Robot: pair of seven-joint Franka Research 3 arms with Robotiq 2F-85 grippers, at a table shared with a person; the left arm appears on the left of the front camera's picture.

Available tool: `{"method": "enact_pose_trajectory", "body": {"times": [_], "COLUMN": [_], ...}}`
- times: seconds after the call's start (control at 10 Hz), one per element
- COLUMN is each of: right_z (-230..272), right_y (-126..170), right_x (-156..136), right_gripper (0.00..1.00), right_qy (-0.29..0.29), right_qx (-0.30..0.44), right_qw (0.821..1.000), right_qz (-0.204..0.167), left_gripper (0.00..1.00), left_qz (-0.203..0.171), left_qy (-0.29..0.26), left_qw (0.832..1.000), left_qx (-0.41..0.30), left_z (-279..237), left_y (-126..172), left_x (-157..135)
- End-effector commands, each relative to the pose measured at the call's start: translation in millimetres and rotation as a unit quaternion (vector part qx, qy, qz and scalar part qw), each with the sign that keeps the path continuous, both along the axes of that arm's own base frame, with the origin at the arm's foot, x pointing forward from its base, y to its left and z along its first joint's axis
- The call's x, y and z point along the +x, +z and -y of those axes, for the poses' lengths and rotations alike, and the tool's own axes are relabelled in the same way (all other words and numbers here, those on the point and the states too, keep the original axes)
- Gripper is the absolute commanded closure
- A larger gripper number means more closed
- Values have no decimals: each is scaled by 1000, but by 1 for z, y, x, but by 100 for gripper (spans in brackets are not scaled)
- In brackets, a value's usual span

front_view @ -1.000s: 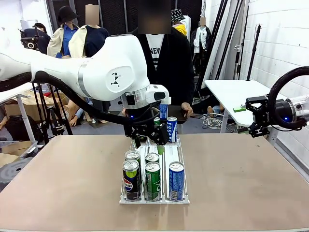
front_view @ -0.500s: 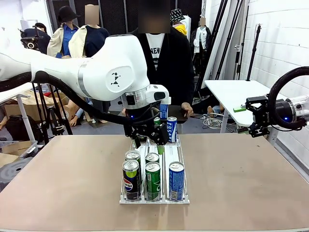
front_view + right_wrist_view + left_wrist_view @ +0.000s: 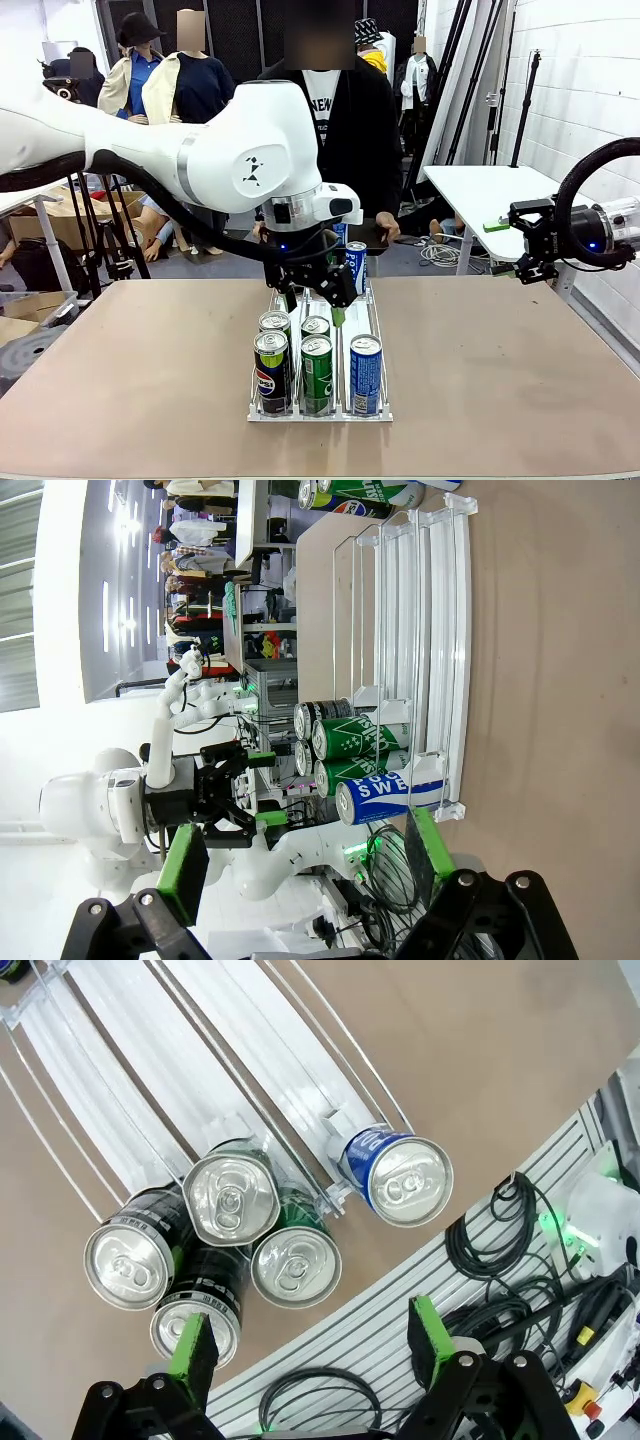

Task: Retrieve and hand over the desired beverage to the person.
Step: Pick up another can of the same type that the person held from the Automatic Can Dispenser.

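Moved: vs 1 s ago, L arm's big white joint has swung toward pic right and L fingers (image 3: 338,318) sit a touch lower over the rack (image 3: 320,414); R arm and cans unchanged.
L fingers (image 3: 195,1345): spread wide, nothing betw. them on my L wrist cam; pointing down above rack's mid lanes.
Under them: five cans bunched at rack's near end. Black Pepsi can (image 3: 270,372), green can (image 3: 317,372) and blue can (image 3: 365,372) in front row, two more cans (image 3: 274,322) right behind.
Far end: far blue can (image 3: 355,266) upright, just beside L fingers.
Drink wanted: I can't tell which.
R fingers (image 3: 425,845): also wide, empty, held up near table's far right corner, well apart from rack.
Person (image 3: 345,130): stands at far side, hand (image 3: 388,222) low by table (image 3: 500,370) edge.
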State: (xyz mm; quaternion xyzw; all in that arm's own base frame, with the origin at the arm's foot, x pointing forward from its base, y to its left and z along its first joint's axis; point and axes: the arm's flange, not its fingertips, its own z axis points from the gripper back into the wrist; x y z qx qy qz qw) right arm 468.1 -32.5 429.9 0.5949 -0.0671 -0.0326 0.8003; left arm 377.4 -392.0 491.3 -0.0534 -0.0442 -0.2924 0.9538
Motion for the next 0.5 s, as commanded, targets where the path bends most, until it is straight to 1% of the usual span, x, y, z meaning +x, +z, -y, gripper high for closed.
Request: {"method": "enact_pose_trajectory", "body": {"times": [0.0,0.4], "right_z": [0,0], "right_y": [1,1], "right_x": [-2,-2], "right_gripper": [0,0], "right_qy": [0,0], "right_qx": [-5,-5], "right_qw": [1000,1000], "right_qz": [-2,-2], "left_gripper": [0,0], "left_qz": [-6,-21], "left_qy": [23,45], "left_qw": [999,997], "left_qx": [26,51], "left_z": [17,32], "left_y": [4,-7], "left_x": [5,1]}}
